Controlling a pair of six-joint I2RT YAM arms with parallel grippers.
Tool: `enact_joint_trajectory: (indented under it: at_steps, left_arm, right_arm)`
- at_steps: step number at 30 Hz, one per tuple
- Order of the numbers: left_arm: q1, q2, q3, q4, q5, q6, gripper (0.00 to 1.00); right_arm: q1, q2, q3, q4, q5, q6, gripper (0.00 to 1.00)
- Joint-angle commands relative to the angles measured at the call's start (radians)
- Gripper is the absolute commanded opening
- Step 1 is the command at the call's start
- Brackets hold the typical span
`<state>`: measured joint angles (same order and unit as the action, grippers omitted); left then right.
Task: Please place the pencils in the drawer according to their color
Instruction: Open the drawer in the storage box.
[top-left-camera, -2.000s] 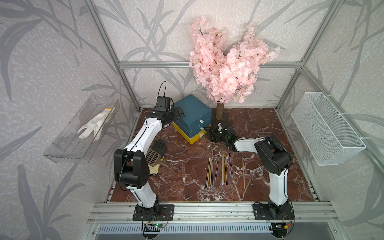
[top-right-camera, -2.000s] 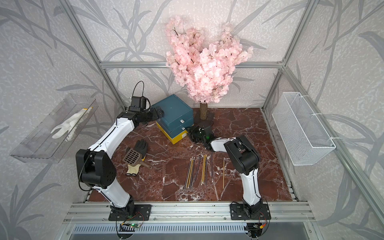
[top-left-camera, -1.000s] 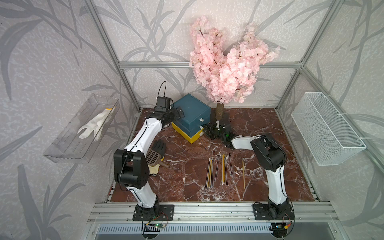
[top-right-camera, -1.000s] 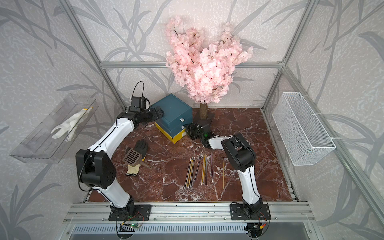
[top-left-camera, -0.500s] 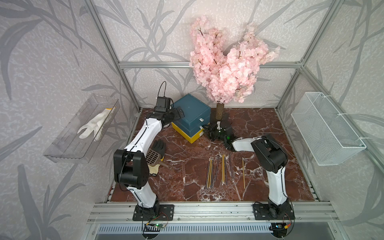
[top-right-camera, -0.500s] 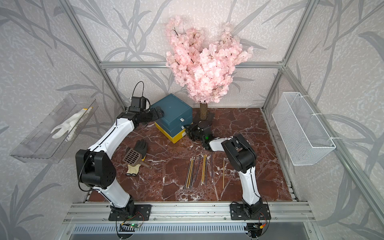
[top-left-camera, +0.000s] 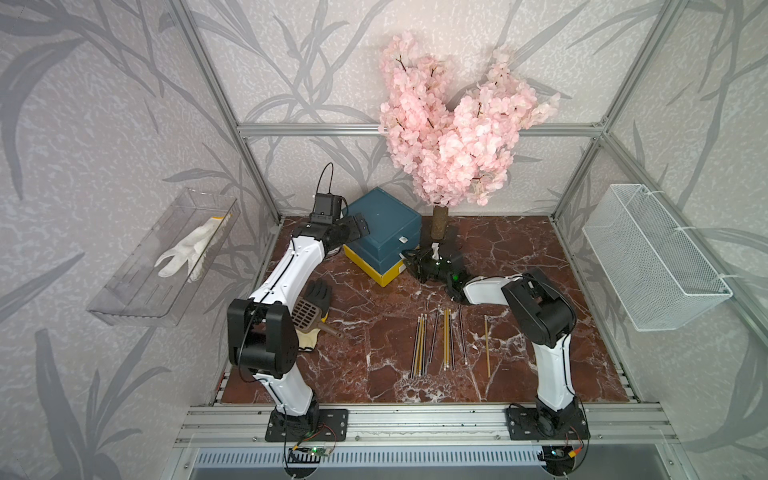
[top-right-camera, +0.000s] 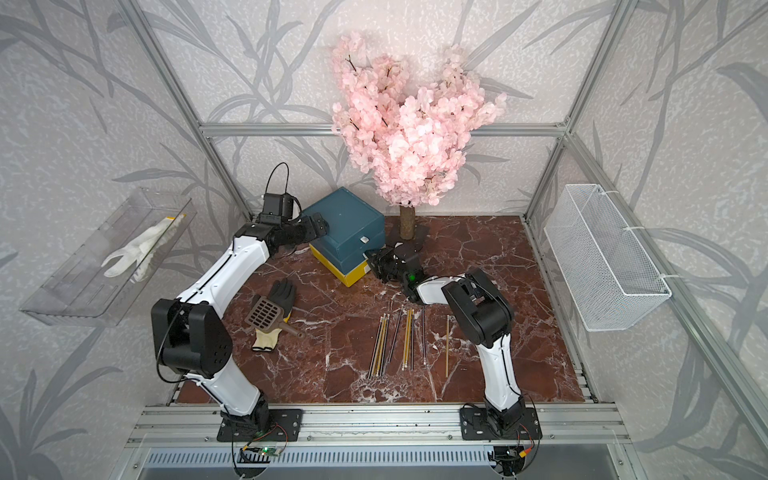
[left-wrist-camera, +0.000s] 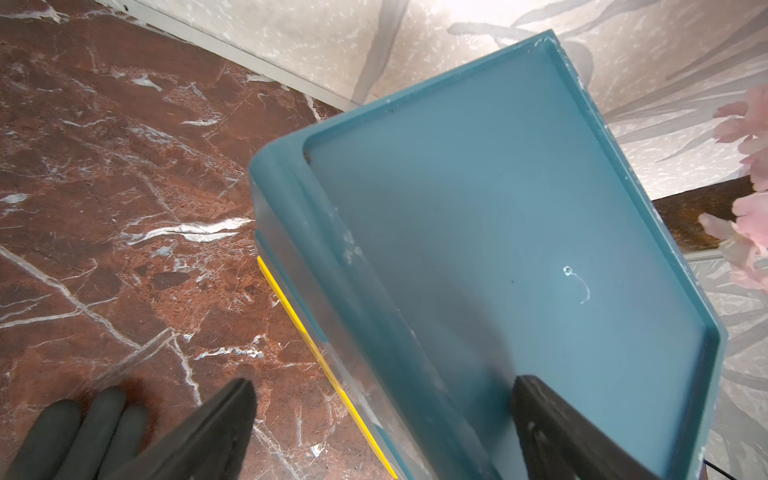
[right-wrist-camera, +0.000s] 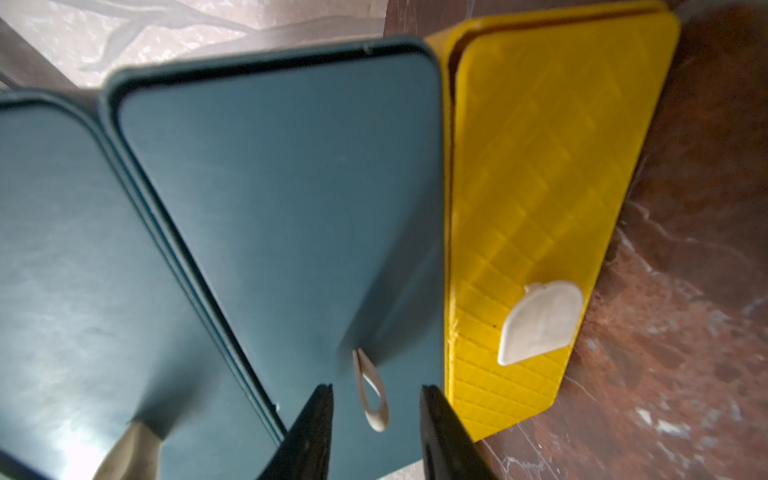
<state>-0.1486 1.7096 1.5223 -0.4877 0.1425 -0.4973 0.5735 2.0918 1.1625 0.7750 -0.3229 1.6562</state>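
The drawer (top-left-camera: 382, 224) stands at the back of the marble table (top-left-camera: 540, 257). The pencils (top-left-camera: 446, 340) lie in a loose row well in front of it. My left gripper (left-wrist-camera: 382, 384) gapes wide across its top edge. My right gripper (right-wrist-camera: 377, 415) stands parted around the middle pull tab (right-wrist-camera: 368, 384), clear of it.

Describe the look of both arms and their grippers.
Both arms share one build: white tapered links, as on the left arm, joined by bulky black joint housings, on black base plates. The right arm shows a green light near its wrist. A black cable loops above the left wrist camera. The left gripper and right gripper have slim black fingers.
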Motion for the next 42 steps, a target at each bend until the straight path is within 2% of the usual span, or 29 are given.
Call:
enact_joint_trajectory:
  at_steps: [1, 6, 12, 42]
  left_arm:
    - [-0.009, 0.02, -0.044, -0.147, -0.014, 0.027, 1.0]
    - [-0.01, 0.021, -0.043, -0.147, -0.016, 0.026, 1.0]
    - [-0.011, 0.021, -0.046, -0.148, -0.018, 0.03, 1.0]
    - [-0.019, 0.014, -0.065, -0.131, -0.006, 0.022, 1.0]
  right_arm:
    - [0.005, -0.025, 0.013, 0.037, -0.004, 0.007, 0.37]
    - [0.005, 0.004, 0.043, 0.033, -0.013, 0.011, 0.3]
    - [0.003, 0.01, 0.038, 0.048, -0.021, 0.016, 0.0]
    - [-0.01, -0.314, -0.405, 0.073, -0.03, -0.019, 0.0]
